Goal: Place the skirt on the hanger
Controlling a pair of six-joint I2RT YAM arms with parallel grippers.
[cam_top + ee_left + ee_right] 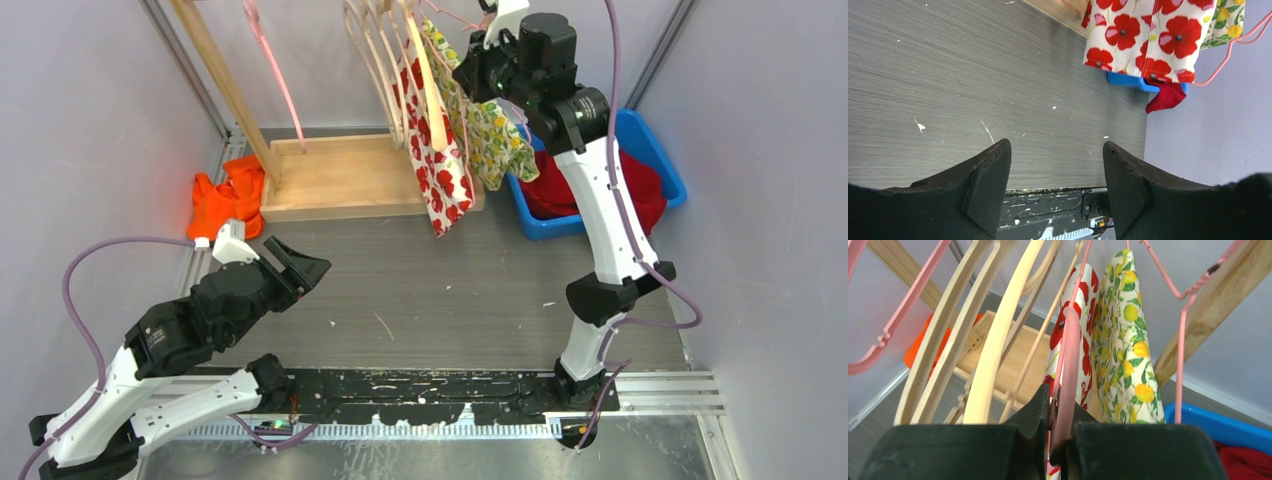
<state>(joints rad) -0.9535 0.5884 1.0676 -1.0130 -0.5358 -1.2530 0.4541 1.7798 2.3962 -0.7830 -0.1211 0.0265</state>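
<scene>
**Right gripper (1060, 432) clamped on pink hanger (1071, 355) in a crowded rack**

The largest danger, as I judge it, is the poppy skirt (437, 165) coming off altogether. The fingers pinch one thin stretch of pink wire low on the hanger. A twist of the wrist there would lever the whole hanger over and could spill the cloth onto the wooden rack base (340, 180).

Next is the hook. No view shows clearly whether it sits over the rail, so letting go now might drop hanger and skirt together.

A lesser risk is snagging. The lemon skirt (1128, 340) hangs against the poppy one, and the wooden hangers (998, 340) stand just beside the grip. A sideways pull could drag either along. Smallest, a second pink hanger (1182, 330) on the far side could catch on the withdrawing fingers.

The poppy skirt itself hangs at the rack, apparently on the held hanger. Its hem reaches past the front edge of the base, near the blue bin (655, 150).

The right arm reaches up and forward from its base to the top of the rack, with its wrist above the bin. The left arm is folded low at the near left, well apart from the rack. The left gripper (1055, 165) is spread wide with nothing between its fingers, aimed across the table (450, 290) toward the skirt's hem.
</scene>
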